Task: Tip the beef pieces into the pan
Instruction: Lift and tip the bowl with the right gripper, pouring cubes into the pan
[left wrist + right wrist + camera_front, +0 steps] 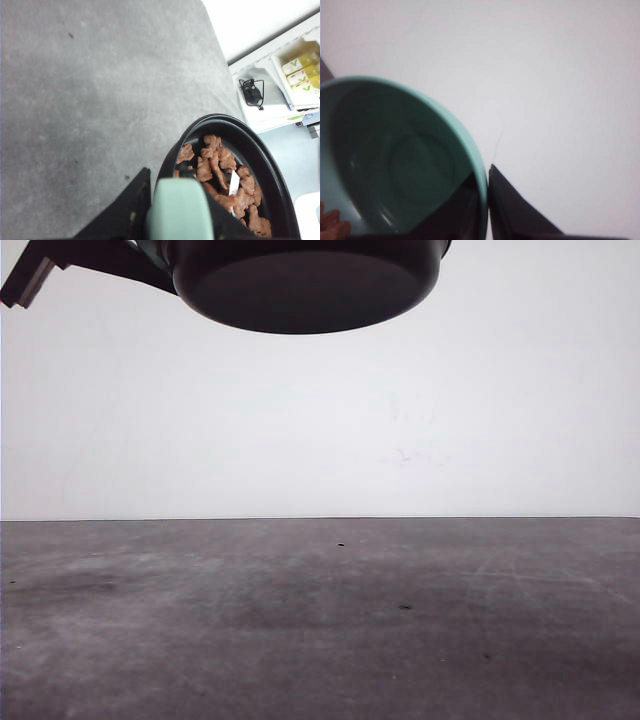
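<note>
Left wrist view: beef pieces heaped in the pan, lower right of frame, its mint handle pinched by my left gripper. Front view, top centre: pan held aloft. My right gripper clamps the teal bowl rim; a few pieces cling there. Tilting the pan risks spilling.

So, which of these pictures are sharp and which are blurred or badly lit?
Front view: the table is sharp, while the pan overhead is a dark silhouette against the bright wall. Left wrist view: the beef pieces are fairly clear, the mint handle soft. Right wrist view: the teal bowl is blurred throughout.
</note>
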`<action>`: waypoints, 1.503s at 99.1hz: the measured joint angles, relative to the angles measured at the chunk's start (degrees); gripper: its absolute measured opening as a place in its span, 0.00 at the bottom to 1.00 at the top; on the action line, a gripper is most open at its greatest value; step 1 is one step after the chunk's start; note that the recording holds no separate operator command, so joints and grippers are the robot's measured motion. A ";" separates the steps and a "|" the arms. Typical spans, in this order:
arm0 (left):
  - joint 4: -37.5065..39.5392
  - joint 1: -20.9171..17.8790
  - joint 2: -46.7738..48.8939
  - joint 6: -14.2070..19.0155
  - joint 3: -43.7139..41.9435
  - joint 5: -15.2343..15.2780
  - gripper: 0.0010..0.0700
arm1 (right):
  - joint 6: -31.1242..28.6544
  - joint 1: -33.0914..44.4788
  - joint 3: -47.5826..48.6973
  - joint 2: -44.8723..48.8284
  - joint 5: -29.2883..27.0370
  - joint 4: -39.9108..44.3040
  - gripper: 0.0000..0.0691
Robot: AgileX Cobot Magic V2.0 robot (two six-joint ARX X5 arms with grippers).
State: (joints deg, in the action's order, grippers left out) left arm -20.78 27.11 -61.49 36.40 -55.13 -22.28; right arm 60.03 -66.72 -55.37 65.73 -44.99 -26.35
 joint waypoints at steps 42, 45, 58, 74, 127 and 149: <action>-0.48 0.00 -0.46 -0.44 -0.35 0.00 0.06 | 6.03 1.88 -0.02 0.66 4.37 -6.80 0.02; -0.50 0.00 -0.46 -0.44 -0.44 0.00 0.06 | 6.03 1.90 -0.02 0.63 4.22 -6.88 0.02; -0.46 0.00 -0.46 -0.46 -0.66 0.04 0.06 | 5.49 1.84 -0.02 0.66 3.21 -6.75 0.02; -0.46 0.00 -0.46 -0.44 -0.66 0.04 0.06 | 2.23 0.98 -0.02 0.66 3.13 -5.11 0.02; -0.66 -0.04 -0.50 -1.55 -0.66 0.59 0.06 | -17.84 6.49 -0.02 -1.29 -1.99 4.96 0.02; -3.28 -0.09 -0.59 -4.13 -0.68 0.63 0.06 | -53.11 22.67 -0.31 -9.79 8.22 35.80 0.02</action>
State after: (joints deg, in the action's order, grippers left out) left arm -24.05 27.03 -62.08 32.27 -55.81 -21.65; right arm 6.92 -44.05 -55.68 55.94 -36.77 9.45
